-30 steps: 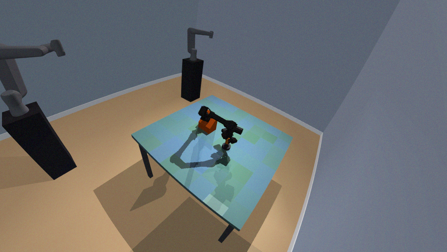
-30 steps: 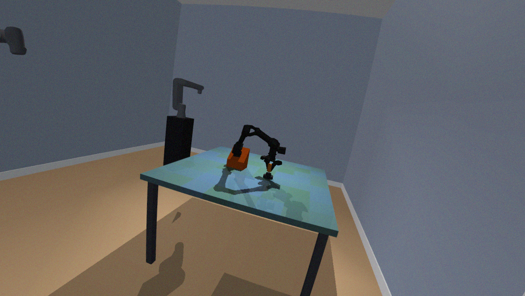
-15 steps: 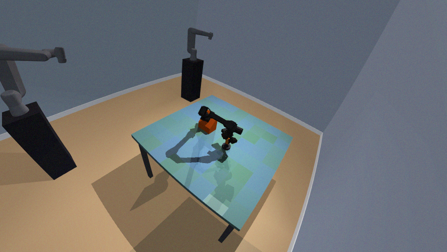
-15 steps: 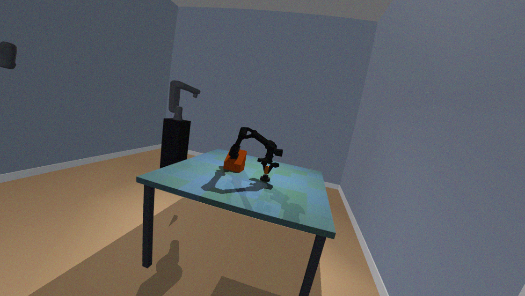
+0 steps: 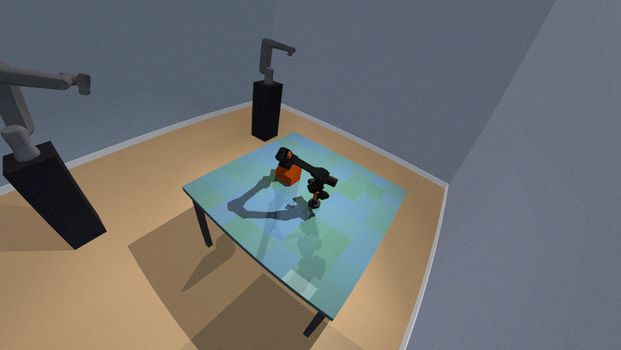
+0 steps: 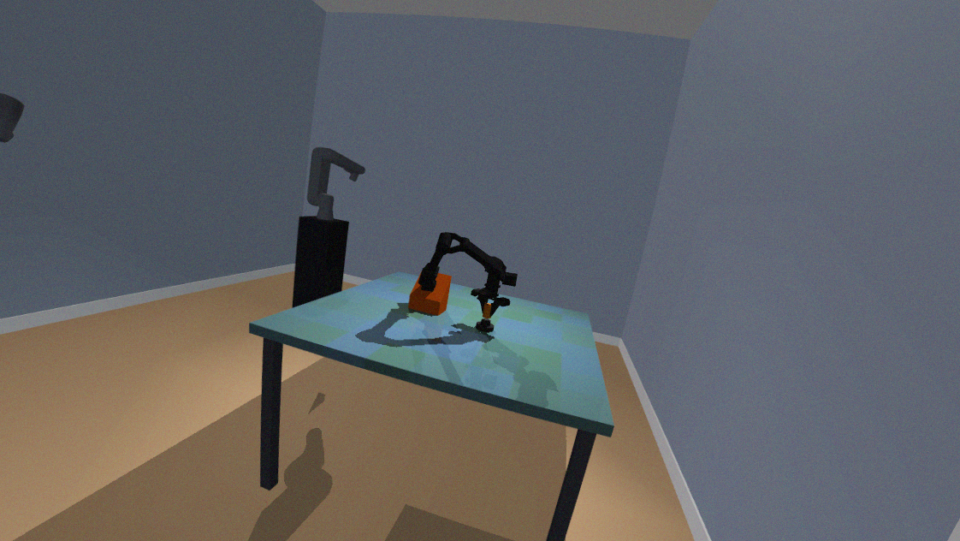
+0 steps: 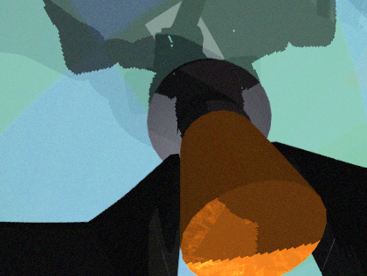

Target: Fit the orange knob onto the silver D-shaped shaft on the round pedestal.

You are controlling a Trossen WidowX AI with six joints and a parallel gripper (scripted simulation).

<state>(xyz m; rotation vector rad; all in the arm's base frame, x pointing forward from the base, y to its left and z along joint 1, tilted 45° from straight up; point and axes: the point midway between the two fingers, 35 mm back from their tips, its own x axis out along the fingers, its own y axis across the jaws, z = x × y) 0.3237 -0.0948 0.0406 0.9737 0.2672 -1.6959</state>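
The orange knob (image 5: 315, 196) (image 6: 487, 311) (image 7: 236, 153) is a tall orange cylinder, held upright. My gripper (image 5: 316, 194) (image 6: 488, 306) (image 7: 225, 156) is shut on it, with one black finger on each side. The round pedestal (image 5: 313, 204) (image 6: 484, 327) (image 7: 258, 105) is a dark grey disc standing on the table, directly under the knob. In the wrist view the knob's lower end overlaps a dark raised centre on the disc. The silver shaft, its flat side and the knob's hole are hidden. I cannot tell how far the knob's lower end is from the disc.
The table (image 5: 208, 195) (image 6: 322, 329) has a blue and green patchwork top with arm shadows across it. The orange block (image 5: 287, 175) (image 6: 429, 299) sits at my arm's base. Grey arms on black stands are beyond the table, at the back and left.
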